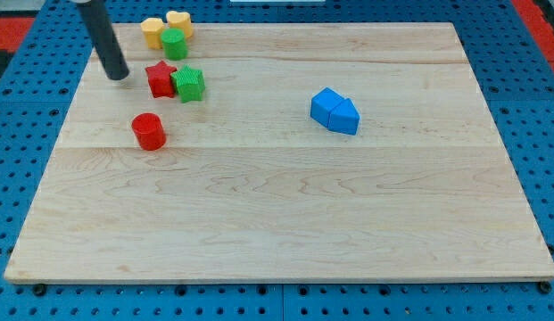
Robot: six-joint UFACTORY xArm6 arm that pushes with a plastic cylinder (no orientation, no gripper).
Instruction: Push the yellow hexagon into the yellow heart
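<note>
My tip [118, 75] rests on the wooden board [285, 205] near its top left, just left of the red star [160, 78]; it is a bare rod, holding nothing. The yellow hexagon [179, 21] and yellow heart [152, 32] sit touching above it to the right, a green cylinder [174, 44] against them. Blue pegboard [27, 178] surrounds the board.

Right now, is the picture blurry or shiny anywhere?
In the camera view the wooden board is evenly lit with no strong glare; the blue blocks and red cylinder look sharp with small soft shadows; my tip is slightly soft-edged.
</note>
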